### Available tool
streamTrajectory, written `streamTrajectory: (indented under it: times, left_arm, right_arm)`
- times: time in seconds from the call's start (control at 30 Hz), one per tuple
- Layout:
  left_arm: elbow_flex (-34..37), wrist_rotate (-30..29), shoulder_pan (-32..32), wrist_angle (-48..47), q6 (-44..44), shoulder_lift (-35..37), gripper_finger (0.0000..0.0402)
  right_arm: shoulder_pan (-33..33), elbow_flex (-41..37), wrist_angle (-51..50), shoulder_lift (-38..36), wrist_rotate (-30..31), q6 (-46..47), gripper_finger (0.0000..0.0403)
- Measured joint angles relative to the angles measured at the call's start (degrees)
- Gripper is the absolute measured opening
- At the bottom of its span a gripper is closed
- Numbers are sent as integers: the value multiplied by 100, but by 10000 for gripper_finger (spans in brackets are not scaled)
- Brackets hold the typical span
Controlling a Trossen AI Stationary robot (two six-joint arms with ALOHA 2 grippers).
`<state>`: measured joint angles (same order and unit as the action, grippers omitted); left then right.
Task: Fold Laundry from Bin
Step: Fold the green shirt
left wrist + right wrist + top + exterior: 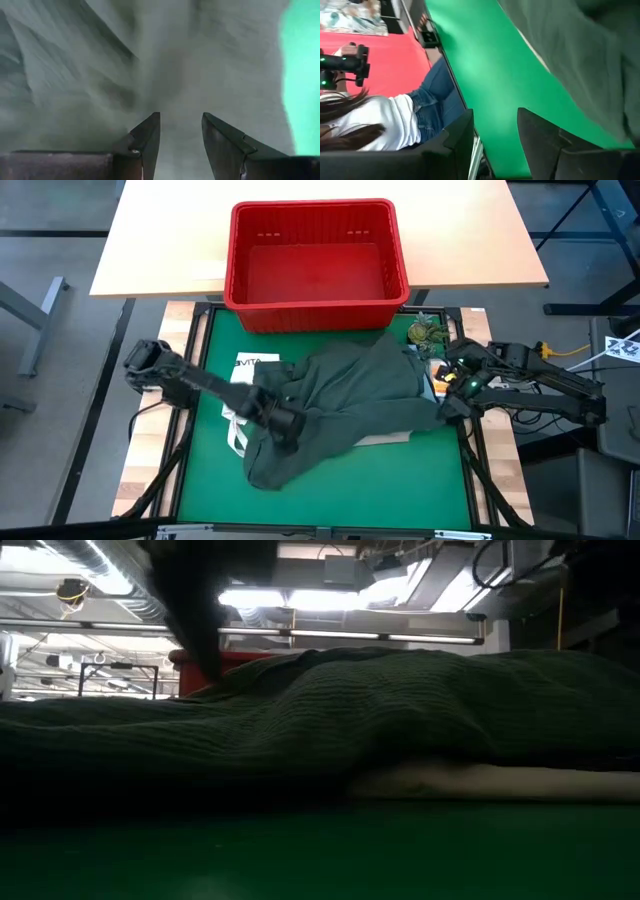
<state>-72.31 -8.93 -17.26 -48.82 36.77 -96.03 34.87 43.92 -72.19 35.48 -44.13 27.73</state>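
Note:
A dark olive-green garment [350,395] lies spread and rumpled on the green mat [340,490], just in front of the red bin [315,310]. The bin stands with nothing in it on the wooden table at the far side. My left gripper [290,428] stands open over the garment's near left part, its fingers [150,132] apart with only cloth [100,60] beyond them. My right gripper [447,402] is open at the garment's right edge, above bare mat [490,75], with the garment [590,45] beside it. In the low view the garment [400,700] fills the width.
A white tote bag [240,368] pokes out from under the garment's left side. A pale flat piece [480,780] lies under its near right part. A small greenish object [428,332] sits at the mat's far right corner. A person [380,120] is beside the table.

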Motion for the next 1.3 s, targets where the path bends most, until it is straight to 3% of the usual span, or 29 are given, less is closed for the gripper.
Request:
streamTrajectory:
  times: [0.2, 0.4, 0.5, 0.73, 0.97, 1.3]
  left_arm:
    - [-179, 540, 1076, -8, -1367, 0, 138]
    - [-383, 634, 2034, -258, -2582, 7, 138]
    - [-353, 771, 2566, -553, -2985, 7, 138]
    - [204, 811, 3622, -420, -3429, 9, 138]
    - [957, 633, 4045, 103, -3407, 1, 138]
    - [1624, 658, 4131, 933, -3440, 2, 138]
  right_arm:
    - [0, 0, 1164, 0, 133, -419, 151]
    - [2, 5, 2450, 33, 1254, -555, 152]
    - [2, 7, 2612, 108, 1627, -645, 152]
    - [2, 4, 2529, 292, 1699, -1100, 152]
    - [1, 4, 2534, 474, 1699, -1174, 152]
    - [2, 4, 2536, 747, 1699, -1293, 152]
